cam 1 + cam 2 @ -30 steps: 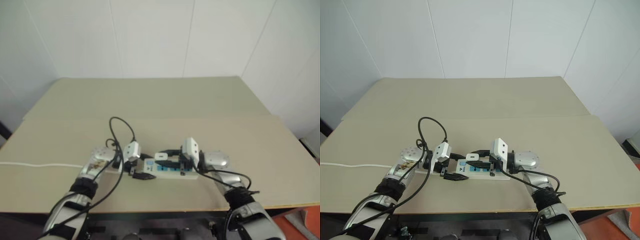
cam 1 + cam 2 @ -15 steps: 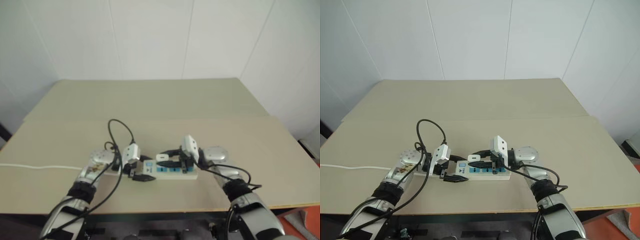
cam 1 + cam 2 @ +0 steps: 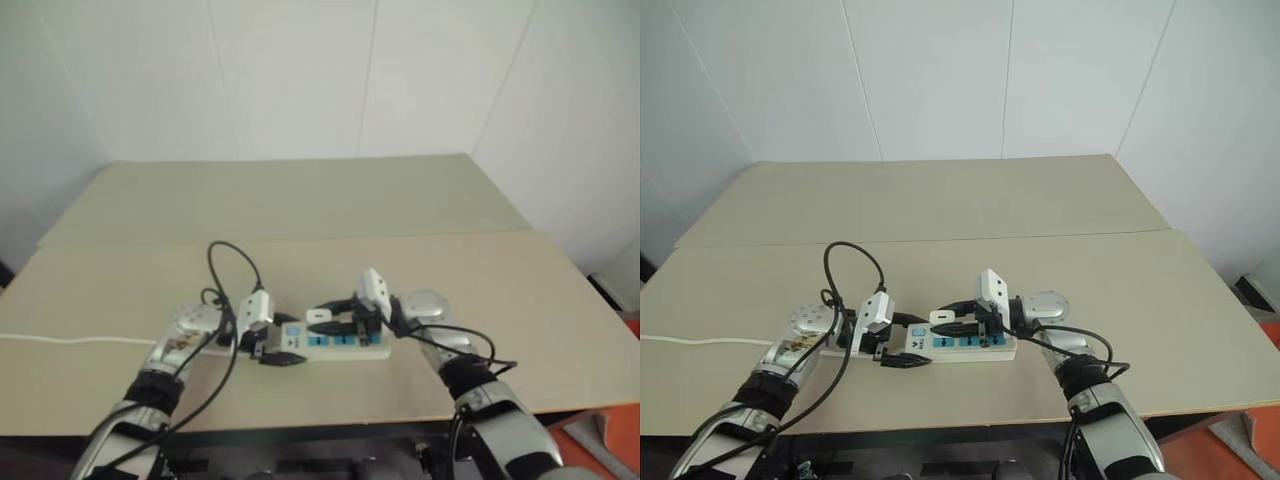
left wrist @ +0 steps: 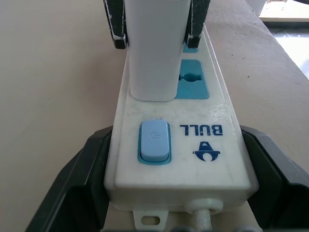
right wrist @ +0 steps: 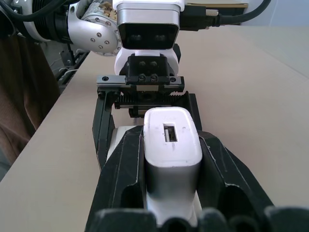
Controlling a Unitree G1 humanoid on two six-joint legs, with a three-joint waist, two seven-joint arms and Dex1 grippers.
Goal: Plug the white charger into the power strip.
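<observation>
Nearest to us, the left gripper [image 3: 902, 345] clamps the switch end of the power strip [image 4: 176, 145], its fingers [image 4: 82, 179] pressed to both long sides. The strip lies flat on the tan table [image 3: 940, 200]. Just beyond the blue switch [image 4: 154, 141] we see the white charger [image 4: 154, 48] standing upright in the first socket, the right gripper [image 5: 171, 159] clenched on its flanks. The next blue socket [image 4: 193, 86] is empty.

White charger [image 4: 150, 48], upright, seated in socket nearest blue switch of power strip [image 4: 212, 145], a long white bar w/ blue sockets lying flat on table.
</observation>
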